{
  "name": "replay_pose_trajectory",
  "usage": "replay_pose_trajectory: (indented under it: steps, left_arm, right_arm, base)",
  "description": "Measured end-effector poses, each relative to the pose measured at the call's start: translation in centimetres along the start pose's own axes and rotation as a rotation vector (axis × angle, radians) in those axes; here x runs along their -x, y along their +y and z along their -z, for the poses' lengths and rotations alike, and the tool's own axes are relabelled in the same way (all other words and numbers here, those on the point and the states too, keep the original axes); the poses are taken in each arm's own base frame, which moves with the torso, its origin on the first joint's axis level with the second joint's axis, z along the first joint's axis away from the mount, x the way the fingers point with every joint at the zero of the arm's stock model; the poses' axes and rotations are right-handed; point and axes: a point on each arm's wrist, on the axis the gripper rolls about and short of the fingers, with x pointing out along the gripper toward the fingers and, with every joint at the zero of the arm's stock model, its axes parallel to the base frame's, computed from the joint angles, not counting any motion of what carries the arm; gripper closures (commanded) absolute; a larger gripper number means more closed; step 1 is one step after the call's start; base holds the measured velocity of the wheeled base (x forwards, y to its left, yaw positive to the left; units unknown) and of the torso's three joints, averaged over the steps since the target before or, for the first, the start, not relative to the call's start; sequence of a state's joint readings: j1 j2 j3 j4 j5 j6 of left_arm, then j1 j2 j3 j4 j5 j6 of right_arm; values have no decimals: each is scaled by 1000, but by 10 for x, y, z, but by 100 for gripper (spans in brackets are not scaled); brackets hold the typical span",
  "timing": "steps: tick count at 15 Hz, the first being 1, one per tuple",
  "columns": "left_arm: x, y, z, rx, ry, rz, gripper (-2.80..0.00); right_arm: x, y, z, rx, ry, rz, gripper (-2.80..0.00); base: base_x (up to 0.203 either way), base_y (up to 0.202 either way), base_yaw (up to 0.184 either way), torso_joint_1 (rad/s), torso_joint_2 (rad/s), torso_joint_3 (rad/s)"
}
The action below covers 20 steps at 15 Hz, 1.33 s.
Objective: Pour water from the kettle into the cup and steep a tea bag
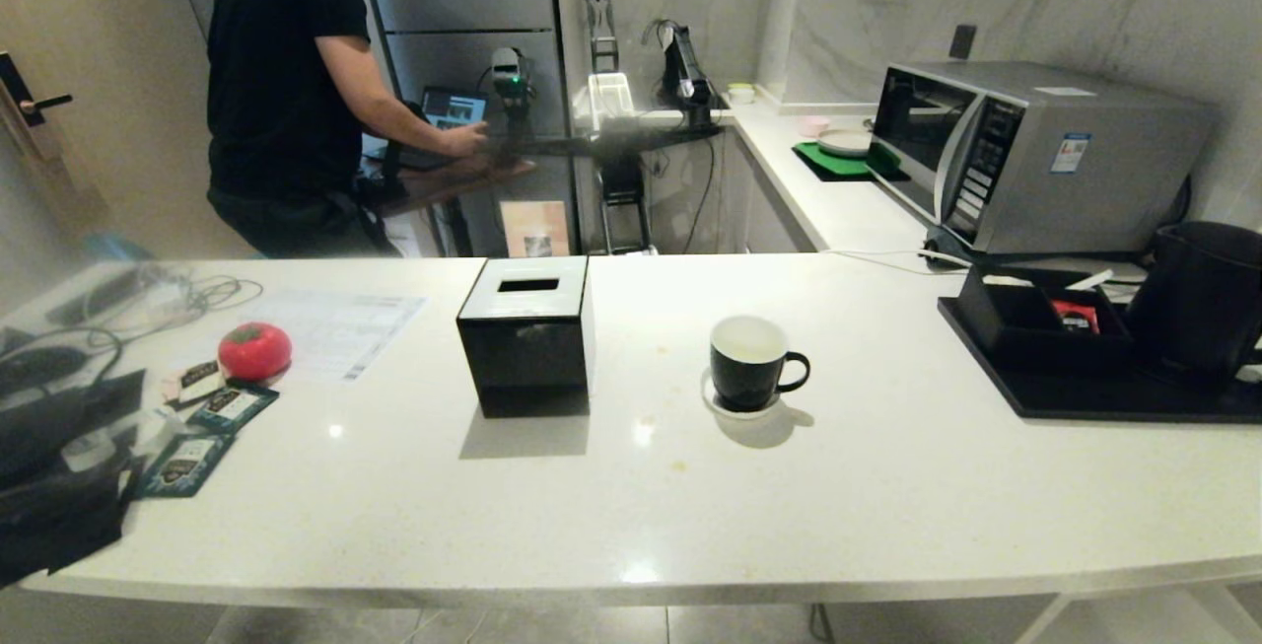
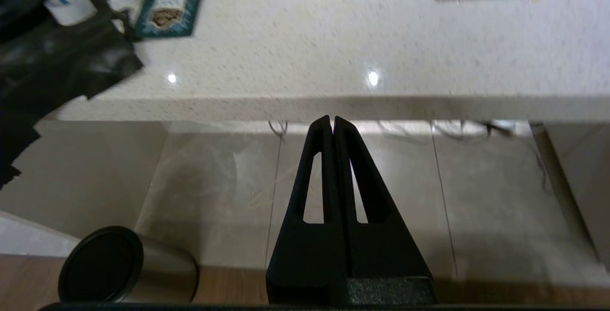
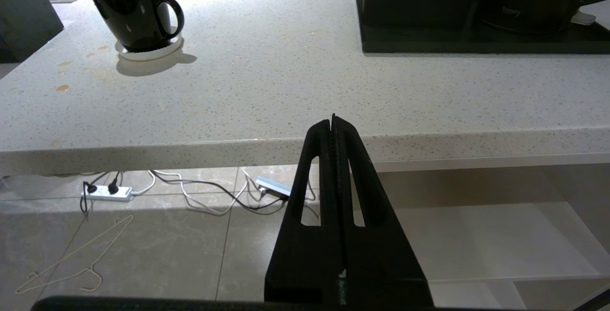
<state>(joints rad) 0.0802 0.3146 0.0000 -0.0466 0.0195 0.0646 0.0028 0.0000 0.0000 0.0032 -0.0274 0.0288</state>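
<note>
My left gripper [image 2: 332,121] and right gripper [image 3: 332,121] hang clenched and empty below the counter's [image 1: 868,486] front edge. The cup [image 1: 749,364] sits mid-counter on its saucer [image 1: 735,409]; the kettle [image 1: 1205,301] stands on a black tray [image 1: 1104,397] at far right.

Left gripper [image 2: 332,121] and right gripper [image 3: 332,121] both closed, empty

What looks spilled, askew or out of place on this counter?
Small brownish drip stains mark the white counter near the cup. At the counter's left end, teal sachets lie scattered and overlapping beside crumpled black material that overhangs the edge. Nothing looks damaged.
</note>
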Motion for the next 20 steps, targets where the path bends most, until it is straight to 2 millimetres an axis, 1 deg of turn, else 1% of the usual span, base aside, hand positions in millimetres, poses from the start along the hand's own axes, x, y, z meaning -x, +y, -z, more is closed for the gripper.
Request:
replay_pose_trajectory:
  steps: [3,7,10,13,20]
  left_arm:
    - [3,0,1,38,-30,-1,0]
    - [7,0,4,41,-72,99,0]
    - [17,1,10,53,-191,89,0]
    - [21,1,13,61,-251,79,0]
    - [23,1,14,68,-273,78,0]
  right_arm:
    - [0,0,0,0,0,0,0]
    - [0,0,0,0,0,0,0]
    - [0,0,0,0,0,0,0]
    - [0,0,0,0,0,0,0]
    - [0,0,0,0,0,0,0]
  base:
    - [0,0,0,0,0,0]
    - [0,0,0,0,0,0]
    - [0,0,0,0,0,0]
    - [0,0,0,0,0,0]
    - [0,0,0,0,0,0]
